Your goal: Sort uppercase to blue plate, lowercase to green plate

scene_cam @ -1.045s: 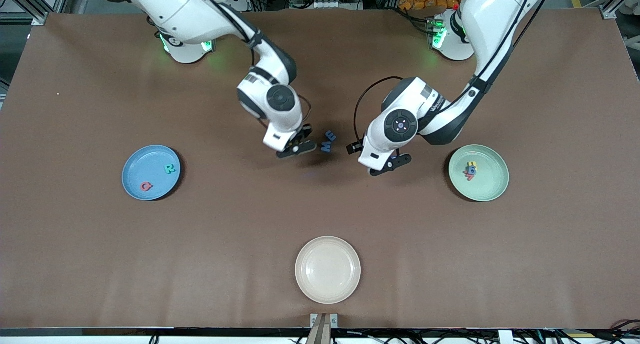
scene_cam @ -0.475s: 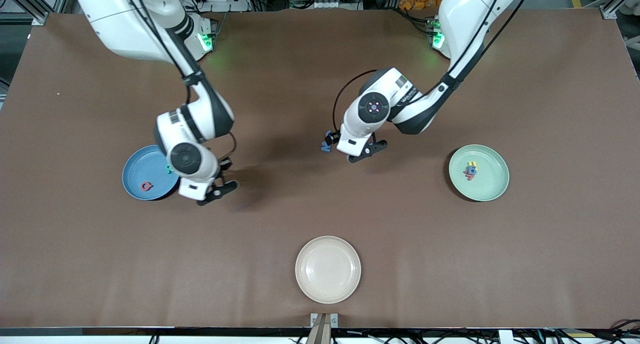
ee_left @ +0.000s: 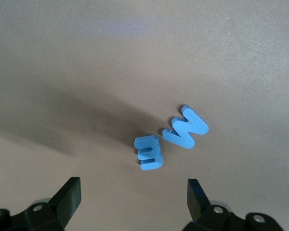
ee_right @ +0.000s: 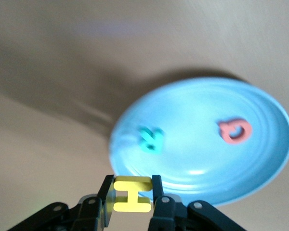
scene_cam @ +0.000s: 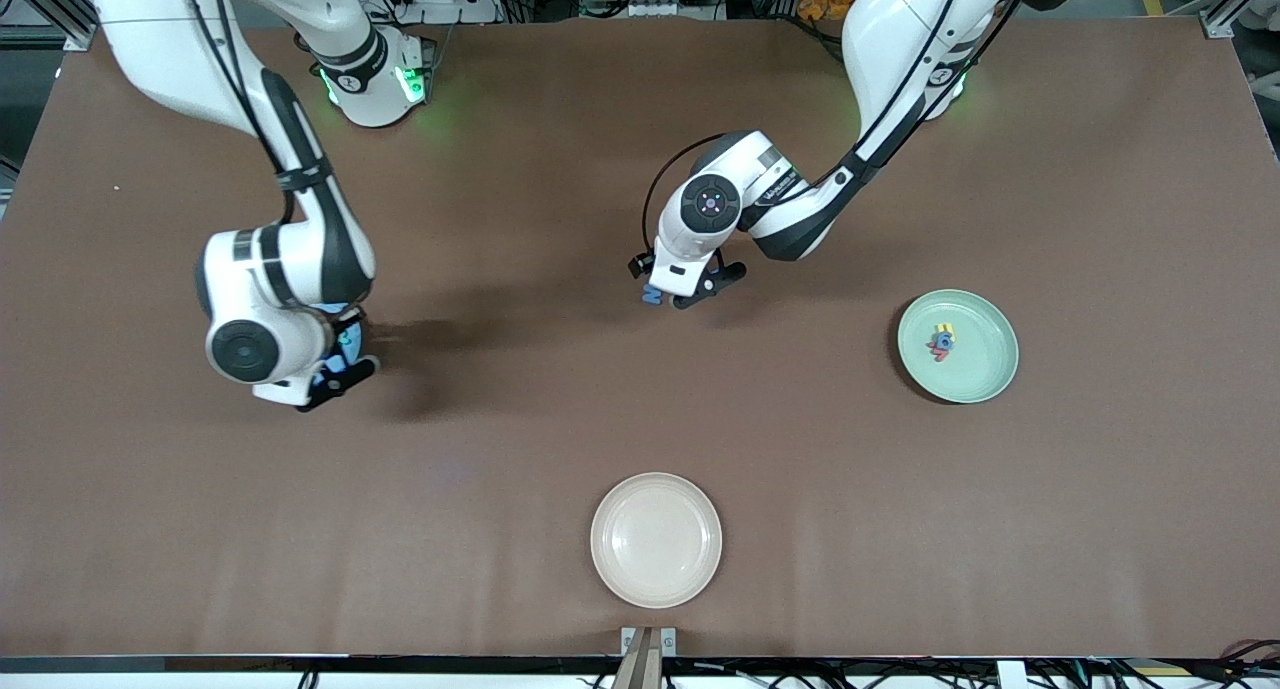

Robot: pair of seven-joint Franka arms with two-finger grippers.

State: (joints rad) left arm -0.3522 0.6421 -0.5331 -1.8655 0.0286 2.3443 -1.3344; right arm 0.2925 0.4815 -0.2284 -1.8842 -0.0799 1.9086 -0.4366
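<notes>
Yellow foam letter H [ee_right: 132, 194]: looking light and squashy; best pinched by its side bars.
Right gripper [ee_right: 130, 196]: squeezing the H, hanging over the round blue plate [ee_right: 260, 159].
Left gripper [ee_left: 134, 198]: gaping wide, holding nothing, hanging over the blue foam W [ee_left: 185, 127] mid-table.

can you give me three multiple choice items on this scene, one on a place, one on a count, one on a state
1. Where is the yellow H?
A. on the cream plate
B. in the right tool, at the blue plate's rim
C. on the green plate

2. How many letters lie in the blue plate?
A. two
B. four
C. none

3. How does the left tool stand?
A. shut on the W
B. shut and empty
C. open over two blue letters

Answers:
1 B: the right tool pinches the H at the blue plate.
2 A: only the green R and red Q lie there.
3 C: the left tool stands spread over the W and the E-like piece.
</notes>
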